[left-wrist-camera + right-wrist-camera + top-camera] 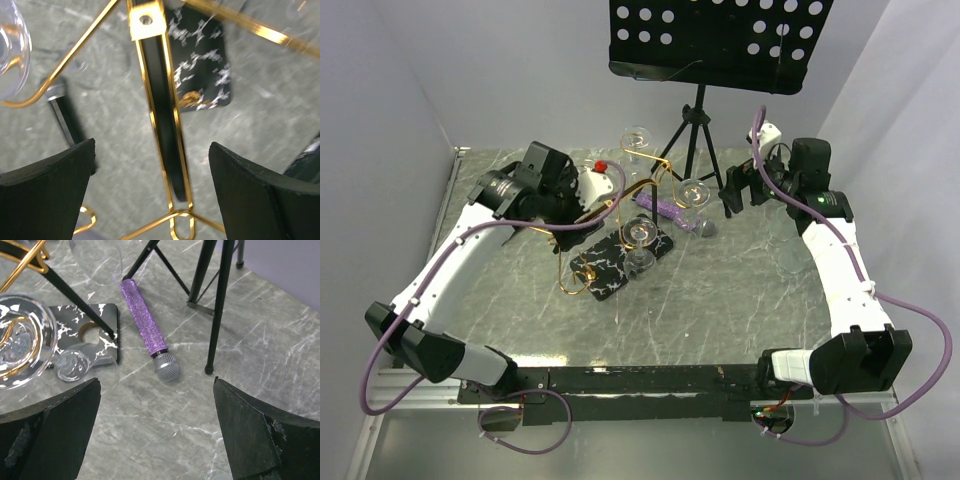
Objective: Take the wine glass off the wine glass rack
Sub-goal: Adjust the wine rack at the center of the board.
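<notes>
The gold wine glass rack (pixel 658 172) stands mid-table on its black white-veined base (pixel 616 265). Clear wine glasses hang on its arms at the back (pixel 638 140), on the right (pixel 692 192) and low in front (pixel 640 235). My left gripper (pixel 580 210) is open at the rack's left side. In the left wrist view its jaws (pixel 151 145) straddle a gold slotted arm (pixel 160 115) without touching it, with the base (pixel 202 75) below and a glass bowl (pixel 11 50) at upper left. My right gripper (pixel 733 195) is open and empty, right of the glasses; it is also open in its wrist view (pixel 156 382).
A black tripod music stand (pixel 698 120) stands behind the rack, its legs (pixel 220 305) near my right gripper. A purple microphone (pixel 147 335) lies between rack and tripod. A white mount with a red top (pixel 598 178) is part of my left arm. A faint clear glass (pixel 788 258) stands under the right arm.
</notes>
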Tool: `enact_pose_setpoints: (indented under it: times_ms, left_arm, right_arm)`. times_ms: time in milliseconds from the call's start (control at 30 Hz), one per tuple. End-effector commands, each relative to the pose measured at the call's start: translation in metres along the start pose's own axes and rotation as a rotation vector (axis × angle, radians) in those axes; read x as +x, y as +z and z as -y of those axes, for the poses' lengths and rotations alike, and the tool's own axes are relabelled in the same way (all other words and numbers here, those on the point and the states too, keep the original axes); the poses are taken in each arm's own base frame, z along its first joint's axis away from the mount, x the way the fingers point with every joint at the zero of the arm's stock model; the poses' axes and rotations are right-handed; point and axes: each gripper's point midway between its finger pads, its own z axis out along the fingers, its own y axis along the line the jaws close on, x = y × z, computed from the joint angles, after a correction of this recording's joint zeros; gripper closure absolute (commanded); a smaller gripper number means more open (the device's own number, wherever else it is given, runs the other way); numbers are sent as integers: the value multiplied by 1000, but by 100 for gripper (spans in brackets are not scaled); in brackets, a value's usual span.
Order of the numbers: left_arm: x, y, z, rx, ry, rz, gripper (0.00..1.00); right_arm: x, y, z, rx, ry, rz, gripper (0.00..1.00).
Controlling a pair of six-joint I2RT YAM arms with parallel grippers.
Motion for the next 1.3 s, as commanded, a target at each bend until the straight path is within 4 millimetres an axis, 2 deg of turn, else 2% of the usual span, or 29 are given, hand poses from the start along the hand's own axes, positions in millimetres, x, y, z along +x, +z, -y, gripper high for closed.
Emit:
enact_pose_setpoints:
  times_ms: [0, 100, 167, 567, 767, 967, 1267]
  left_arm:
    - [23, -17, -16, -109, 144, -88, 0]
    - [30, -16, -21, -128, 167, -117, 0]
    - [34, -16, -32, -185, 176, -140, 0]
    - [30, -33, -91, -400, 285, -174, 0]
    - [26, -37, -117, -462, 269, -177, 0]
    - [20, -39, -119, -458, 243, -142, 0]
    - [-14, -70, -89, -381, 154, 73, 0]
  right_arm:
    - [-23, 0, 6, 28, -17, 74, 0]
    - [-20, 1, 4, 22, -16, 68, 0]
    - [-18, 2, 3, 21, -13, 62, 0]
    - [-5, 2, -3, 3, 5, 40, 0]
    - [1, 0, -8, -7, 13, 35, 0]
    - [4, -2, -10, -9, 10, 28, 0]
    - [3, -4, -16, -35, 18, 32, 0]
